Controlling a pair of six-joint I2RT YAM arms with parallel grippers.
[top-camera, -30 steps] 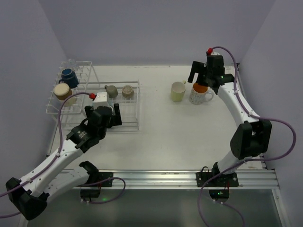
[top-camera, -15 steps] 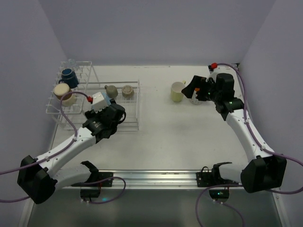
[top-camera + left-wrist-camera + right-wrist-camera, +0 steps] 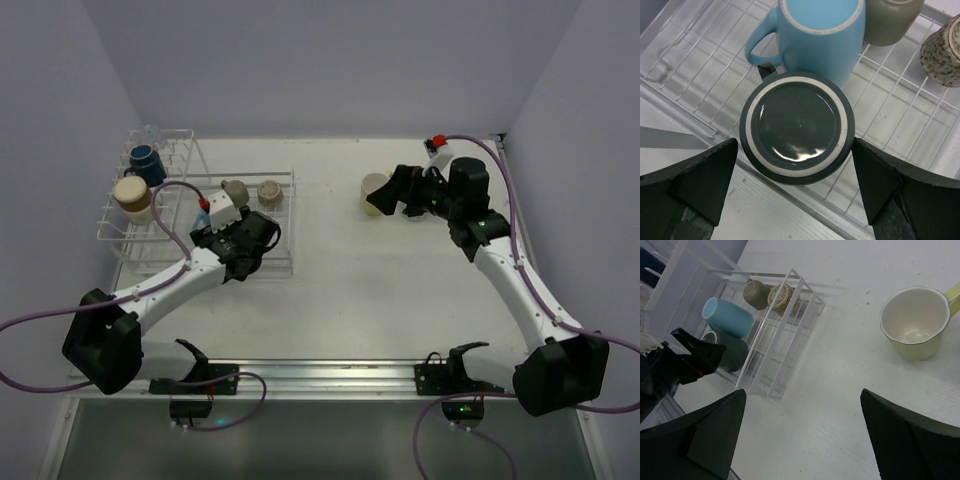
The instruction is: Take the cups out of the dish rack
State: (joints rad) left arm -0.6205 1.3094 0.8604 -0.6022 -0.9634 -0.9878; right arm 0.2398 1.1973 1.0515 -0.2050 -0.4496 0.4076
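Note:
In the left wrist view the dark green cup lies on its side in the dish rack, base toward the camera. My left gripper is open with a finger on each side of it, not touching. The light blue mug lies just beyond, with two grey-brown cups further on. My right gripper is open and empty above the table, next to the pale yellow-green cup. From above, the navy cup and the cream cup sit in the rack's taller part. The white and orange cup is hidden.
The rack stands at the left of the table, close to the left wall. My left gripper hangs over its low basket part. My right gripper hovers by the yellow-green cup at the back right.
My left gripper has moved forward over the rack's basket to the dark green cup. My right gripper has risen and swung left, off the white and orange cup, which it now covers.

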